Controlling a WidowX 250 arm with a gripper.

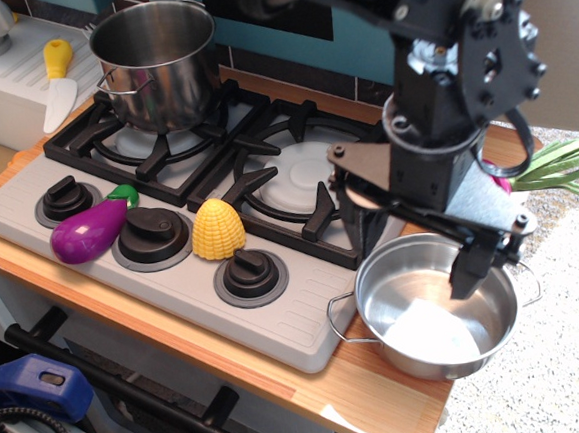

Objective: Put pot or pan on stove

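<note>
The black robot gripper (419,243) hangs spread over the small shiny steel pot (436,306), which sits on the wooden counter (313,390) beside the grey toy stove (191,299).

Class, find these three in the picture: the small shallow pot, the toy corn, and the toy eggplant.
Small shallow pot (395,344), main camera view, on its front outer wall.
Toy corn (217,229), main camera view, middle of the cob.
Toy eggplant (88,234), main camera view, on its purple body.
</note>
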